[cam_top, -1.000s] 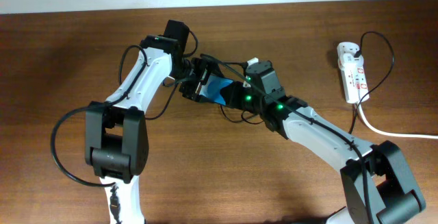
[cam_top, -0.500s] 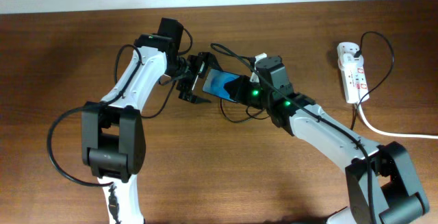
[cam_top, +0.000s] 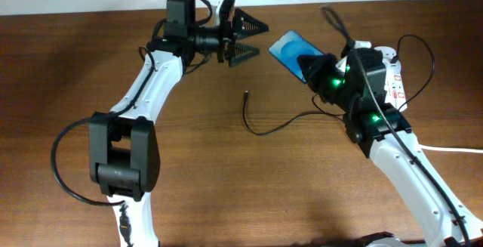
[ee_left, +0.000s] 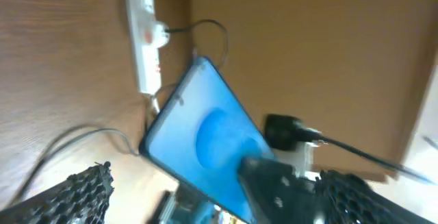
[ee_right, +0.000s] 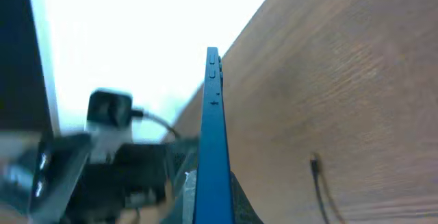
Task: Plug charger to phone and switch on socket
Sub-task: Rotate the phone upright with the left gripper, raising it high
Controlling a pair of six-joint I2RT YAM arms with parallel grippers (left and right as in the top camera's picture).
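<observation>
Phone (cam_top: 290, 49) aside, the biggest thing on my feed was the brown wooden table (cam_top: 75, 66), with both arms reaching over its far half. The left arm (cam_top: 151, 77) stretched from the near left toward the far edge. The left gripper (cam_top: 263, 39) pointed toward the phone, its two fingers (ee_left: 79, 196) spread wide with nothing between them and a clear gap to the phone.

The right arm (cam_top: 400, 156) came in from the near right corner. The right gripper (cam_top: 308, 64) was pinching the phone by its near right end. On the right wrist feed I saw the phone (ee_right: 213, 128) edge-on, standing straight up out of the fingers. On the left wrist feed the phone (ee_left: 205, 135) was tilted, with its lit blue screen facing that camera.

Next in size, the white socket (cam_top: 392, 92) lay at the far right of the table, partly behind the right arm, with a thick white cord (cam_top: 438, 147) running off to the right edge. The left wrist feed also caught the socket (ee_left: 142, 46), with a white plug on a dark cable seated in it.

Smallest was the charger (cam_top: 264, 131), a thin black cable curving loose across the table's middle. Its plug tip (cam_top: 247, 94) lay free on the wood, well apart from the phone and from both grippers.
</observation>
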